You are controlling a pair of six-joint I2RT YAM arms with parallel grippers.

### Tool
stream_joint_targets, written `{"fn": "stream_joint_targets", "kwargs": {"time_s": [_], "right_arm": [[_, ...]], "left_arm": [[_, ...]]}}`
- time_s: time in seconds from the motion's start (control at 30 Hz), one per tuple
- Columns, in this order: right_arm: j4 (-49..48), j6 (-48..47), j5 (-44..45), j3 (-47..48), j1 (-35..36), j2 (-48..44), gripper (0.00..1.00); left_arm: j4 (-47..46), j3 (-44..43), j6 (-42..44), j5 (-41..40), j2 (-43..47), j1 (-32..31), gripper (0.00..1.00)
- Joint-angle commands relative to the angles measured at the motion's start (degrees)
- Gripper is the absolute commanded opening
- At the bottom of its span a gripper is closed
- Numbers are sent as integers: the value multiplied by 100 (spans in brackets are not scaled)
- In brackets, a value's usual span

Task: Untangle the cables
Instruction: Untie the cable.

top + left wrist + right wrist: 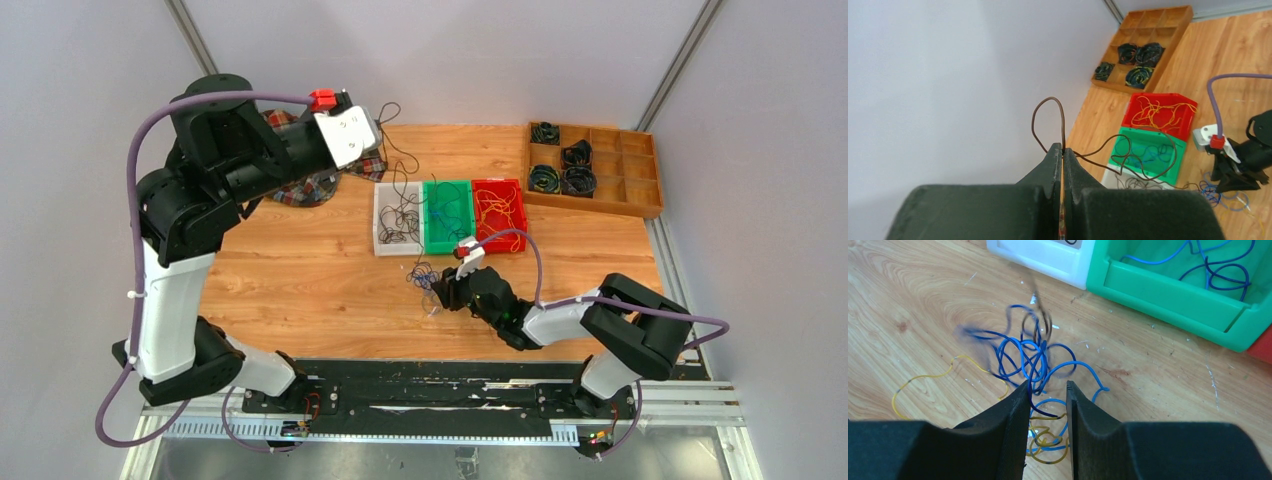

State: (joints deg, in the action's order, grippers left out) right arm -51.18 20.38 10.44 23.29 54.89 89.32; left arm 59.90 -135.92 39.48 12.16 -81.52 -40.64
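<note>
Blue and yellow cables; green bin

— What is the scene enclosed by?
— Plain pale grey walls, joined at slanted metal posts.
— And the furniture?
— A light wooden table is seen, evenly lit; its grain is marked by small scuffs.
</note>
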Motion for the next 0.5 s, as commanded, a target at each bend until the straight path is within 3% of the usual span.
{"fn": "stream_joint_targets", "kwargs": {"time_s": [0.0,0.3,0.47], "right_arm": [[-177,88,178,-143,35,87,33],[80,92,176,-224,31,-31,42],[438,53,188,-295,33,-319,44]], "left_arm": [[-650,-192,74,-396,23,-31,0],[-2535,167,67,-665,293,-31,0],[-3652,533,-354,-906,496,-31,0]]}}
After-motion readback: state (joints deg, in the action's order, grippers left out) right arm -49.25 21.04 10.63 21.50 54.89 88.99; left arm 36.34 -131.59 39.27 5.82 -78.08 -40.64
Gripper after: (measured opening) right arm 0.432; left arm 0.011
